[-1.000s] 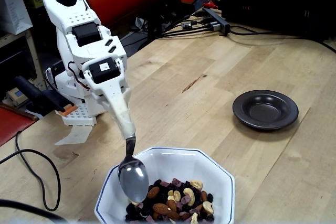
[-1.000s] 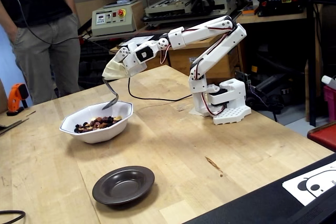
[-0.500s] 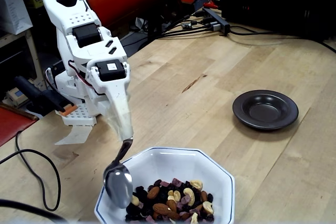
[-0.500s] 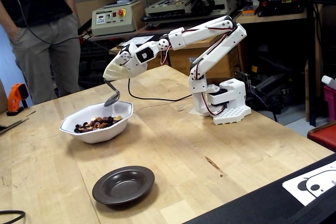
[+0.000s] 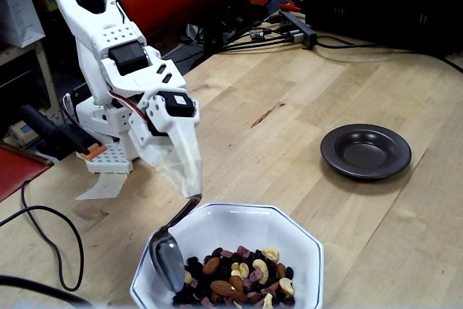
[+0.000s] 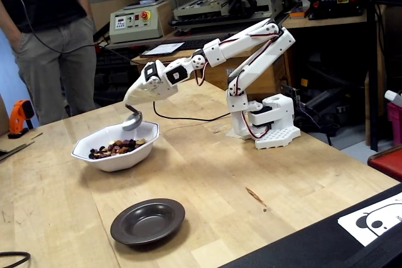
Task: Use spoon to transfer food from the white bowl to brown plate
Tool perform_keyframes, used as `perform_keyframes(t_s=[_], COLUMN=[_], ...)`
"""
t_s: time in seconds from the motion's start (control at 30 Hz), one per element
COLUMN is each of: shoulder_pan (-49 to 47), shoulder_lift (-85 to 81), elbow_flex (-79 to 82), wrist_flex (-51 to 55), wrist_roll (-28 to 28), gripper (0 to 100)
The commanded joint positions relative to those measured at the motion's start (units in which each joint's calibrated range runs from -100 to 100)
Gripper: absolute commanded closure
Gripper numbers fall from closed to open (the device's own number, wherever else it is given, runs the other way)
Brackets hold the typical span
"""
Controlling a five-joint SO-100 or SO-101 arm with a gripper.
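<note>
We hold the spoon [image 5: 171,255] in our gripper [image 5: 182,171], whose fingers are wrapped in a pale tape-like cover, so we cannot tell how the jaws stand; we only see that the handle comes out of this cover and the spoon hangs from it. In the fixed view with the bowl at the bottom, the spoon's long axis runs from the gripper down and to the lower left, and its oval end sits just inside the left wall of the white bowl [image 5: 289,226]. The food [image 5: 235,276] lies to the right of the spoon's tip, heaped toward the lower middle of the bowl, and the spoon seems to be still above the heap, though this is hard to judge. So the coming scoop, we think, must sweep to the right in this view, along the bowl floor and into the pieces. The brown plate [image 5: 365,151] stands well apart at the middle right, empty, with bare wooden table [image 5: 275,85] between it and the bowl. In the other fixed view the bowl [image 6: 115,149] is at the left and the plate [image 6: 148,220] at the lower middle, and the way between them is open. The bowl's near wall is the edge to clear when the loaded spoon is lifted.
</note>
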Motion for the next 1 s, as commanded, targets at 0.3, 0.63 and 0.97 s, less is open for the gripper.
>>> perform_keyframes(t_s=[0.3, 0.63, 0.97], shoulder_pan=[-2.46, -2.46, -2.53], shoulder_lift=[9.61, 19.2, 22.88], elbow_flex=[2.74, 2.74, 2.04], wrist_flex=[-16.51, -25.21, -27.9], wrist_roll=[0.78, 0.78, 0.44], gripper=[96, 96, 96])
